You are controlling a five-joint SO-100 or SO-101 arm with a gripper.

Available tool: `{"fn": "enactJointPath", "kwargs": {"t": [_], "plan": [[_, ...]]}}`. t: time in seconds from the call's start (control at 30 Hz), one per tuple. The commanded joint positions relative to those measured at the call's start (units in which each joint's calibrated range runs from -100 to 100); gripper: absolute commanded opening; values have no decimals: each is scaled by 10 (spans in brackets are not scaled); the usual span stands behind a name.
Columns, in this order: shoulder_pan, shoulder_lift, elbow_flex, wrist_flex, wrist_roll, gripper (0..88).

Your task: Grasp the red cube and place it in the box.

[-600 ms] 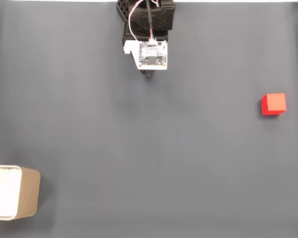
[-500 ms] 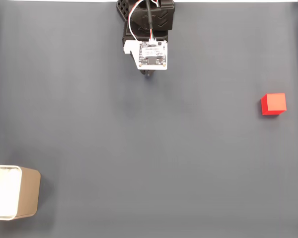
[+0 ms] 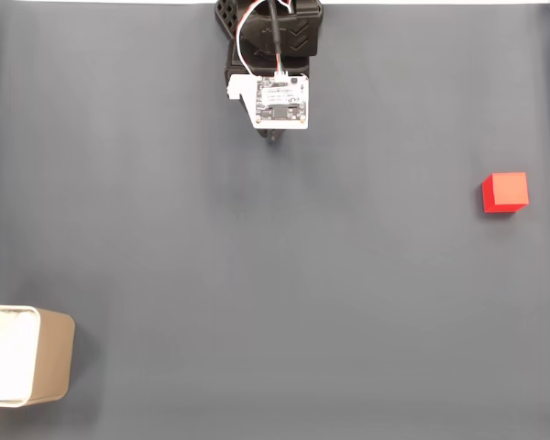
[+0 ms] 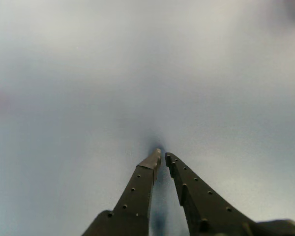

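Surface: dark grey-blue table mat point(image 3: 257, 275), plain and matte, filling the fixed view; a thin white strip runs along its top edge.
Arm: black SO-100-type arm point(image 3: 273, 32) at top centre of the fixed view, seen from above, with white and red wires looping down to a white circuit board point(image 3: 277, 99) mounted on the wrist.
Claw: gripper point(image 4: 161, 156), two dark perforated fingers point(image 4: 137, 191) rising from the bottom edge of the wrist view and converging at the tips; clenched, tips nearly touching, nothing between them. In the fixed view just a dark tip point(image 3: 273, 137) pokes out below the circuit board.
Claw contact: tips sit close to the mat, over a small dark shadow; whether they touch it cannot be told.
Red cube: red cube point(image 3: 505, 192), resting on the mat, well apart from the claw, far to its right and somewhat lower in the fixed view; untouched.
Box: box point(image 3: 26, 356), tan walls, white inside, cut off by the left edge of the fixed view; well apart from the claw, far below and to its left, on the opposite side from the cube.
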Motion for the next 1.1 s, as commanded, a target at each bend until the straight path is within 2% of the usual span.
{"fn": "enactJointPath", "kwargs": {"t": [0.0, 0.3, 0.4, 0.57, 0.7, 0.83, 1.07], "plan": [[8, 6, 5, 13, 5, 0], [8, 3, 5, 14, 4, 0], [9, 3, 5, -18, 1, 0], [24, 6, -8, -212, 3, 0], [19, 50, -116, -336, 2, 0], [14, 136, -287, -333, 2, 0], [20, 260, -486, -244, 10, 1]]}}
